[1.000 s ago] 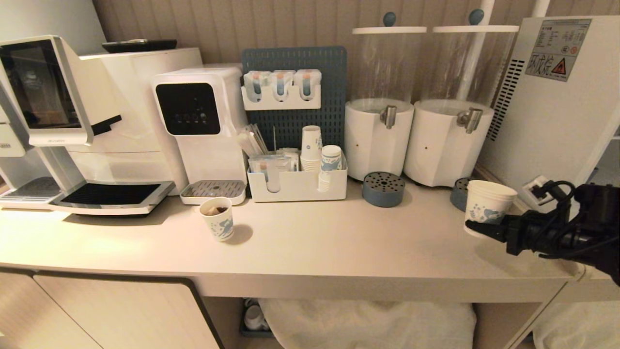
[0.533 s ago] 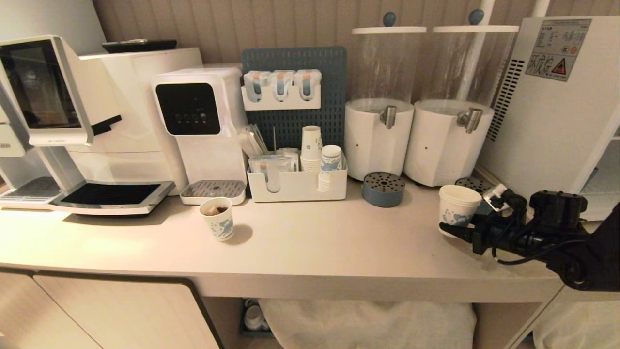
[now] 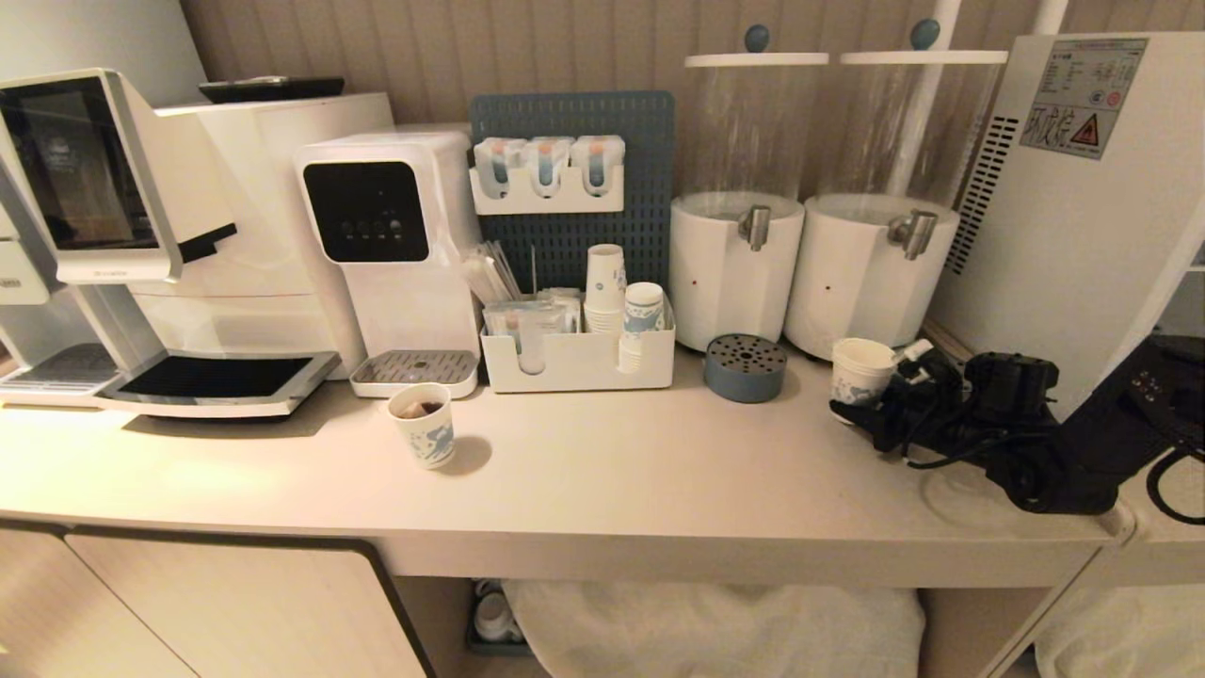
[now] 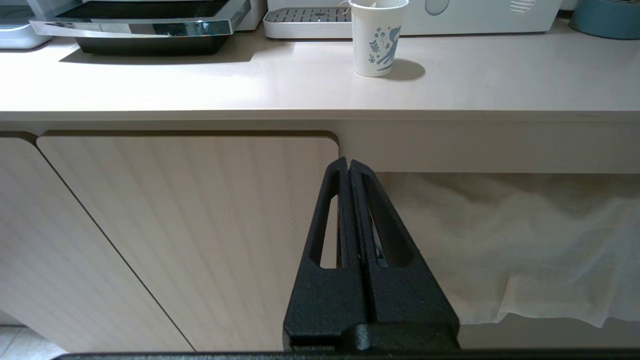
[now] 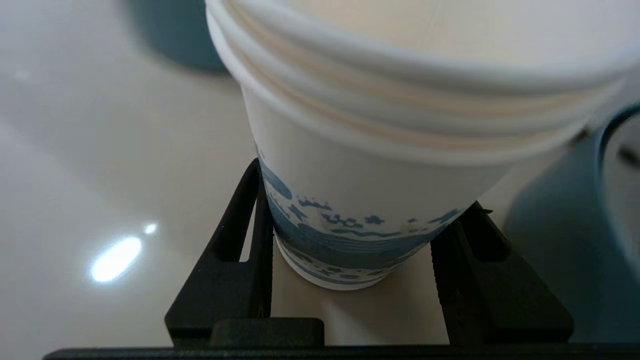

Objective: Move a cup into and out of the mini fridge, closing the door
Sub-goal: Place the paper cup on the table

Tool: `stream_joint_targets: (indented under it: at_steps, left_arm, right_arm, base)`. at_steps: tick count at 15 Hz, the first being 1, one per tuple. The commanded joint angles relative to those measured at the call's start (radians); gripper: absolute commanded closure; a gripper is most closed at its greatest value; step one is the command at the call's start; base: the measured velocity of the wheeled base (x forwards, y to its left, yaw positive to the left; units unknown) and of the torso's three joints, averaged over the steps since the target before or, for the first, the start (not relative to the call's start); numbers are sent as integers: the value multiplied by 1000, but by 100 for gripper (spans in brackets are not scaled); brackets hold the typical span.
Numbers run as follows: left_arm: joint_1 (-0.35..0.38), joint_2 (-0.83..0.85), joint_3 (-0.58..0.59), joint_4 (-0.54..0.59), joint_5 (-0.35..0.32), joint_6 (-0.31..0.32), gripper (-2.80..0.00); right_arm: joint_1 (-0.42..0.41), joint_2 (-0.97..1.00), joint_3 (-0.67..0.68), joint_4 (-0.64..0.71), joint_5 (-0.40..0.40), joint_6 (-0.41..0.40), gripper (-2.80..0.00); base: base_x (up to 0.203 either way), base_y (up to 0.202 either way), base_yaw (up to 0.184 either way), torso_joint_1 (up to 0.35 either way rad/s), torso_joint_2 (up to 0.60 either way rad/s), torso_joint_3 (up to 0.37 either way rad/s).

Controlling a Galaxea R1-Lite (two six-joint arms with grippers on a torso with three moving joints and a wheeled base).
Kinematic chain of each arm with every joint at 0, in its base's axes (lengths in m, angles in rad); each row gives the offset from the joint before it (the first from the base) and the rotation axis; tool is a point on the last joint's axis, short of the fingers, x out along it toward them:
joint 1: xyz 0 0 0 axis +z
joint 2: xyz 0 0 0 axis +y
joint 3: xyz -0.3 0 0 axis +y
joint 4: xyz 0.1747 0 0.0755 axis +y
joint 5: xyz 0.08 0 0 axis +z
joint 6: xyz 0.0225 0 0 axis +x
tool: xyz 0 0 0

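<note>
The left end effector (image 4: 350, 167), fingers pressed together, hung below the counter (image 3: 612, 480) edge, well apart from the cup (image 3: 861, 369). The right end effector (image 3: 852, 414) pinched the cup low on its wall, upright and just ahead of its fingers. The cup stood beside the mini fridge (image 3: 1064, 188), so the right arm was judged nearer.

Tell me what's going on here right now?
The right gripper is shut on the cup, holding it low over the counter in front of the drink dispensers, left of the mini fridge. The left gripper is shut and parked below the counter edge. Another cup with brown contents stands untouched.
</note>
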Motion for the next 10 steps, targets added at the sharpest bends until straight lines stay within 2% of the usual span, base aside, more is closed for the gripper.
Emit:
stream_joint_targets:
  at_steps: [1, 5, 10]
  left_arm:
    - [0, -2, 0, 2, 0, 0, 0]
    - [0, -2, 0, 2, 0, 0, 0]
    - [0, -2, 0, 2, 0, 2, 0]
  right_arm:
    - [-1, 81, -79, 25, -32, -2, 0]
    - [-2, 109, -94, 12, -119, -1, 0]
    - [4, 78, -27, -12, -128, -12, 0]
  base:
    - [0, 0, 0, 0, 0, 0]
    - [0, 0, 0, 0, 0, 0]
    - [0, 0, 0, 0, 0, 0]
